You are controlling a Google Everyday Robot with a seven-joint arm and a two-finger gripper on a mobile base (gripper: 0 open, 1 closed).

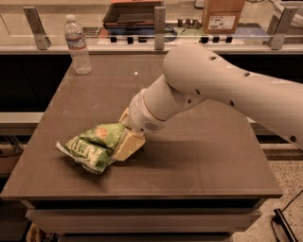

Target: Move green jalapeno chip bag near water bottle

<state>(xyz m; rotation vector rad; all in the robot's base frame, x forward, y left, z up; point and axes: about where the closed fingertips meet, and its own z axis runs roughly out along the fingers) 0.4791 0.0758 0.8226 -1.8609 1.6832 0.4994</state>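
The green jalapeno chip bag (pixel 90 147) is a crumpled light-green foil bag at the front left of the dark table (pixel 203 156). My gripper (pixel 119 144) comes in from the right on the white arm. Its tan fingers (pixel 129 145) are closed on the bag's right end, one finger in front and the other mostly hidden behind the bag. The bag looks slightly lifted at the gripped end. The water bottle (pixel 77 45), clear with a white cap, stands upright at the table's far left corner, well behind the bag.
A glass rail with metal posts (pixel 159 21) runs behind the table. A cardboard box (pixel 222 14) and a dark tray (pixel 132 13) sit on the counter beyond it. The big white arm (pixel 227 90) covers the table's right rear.
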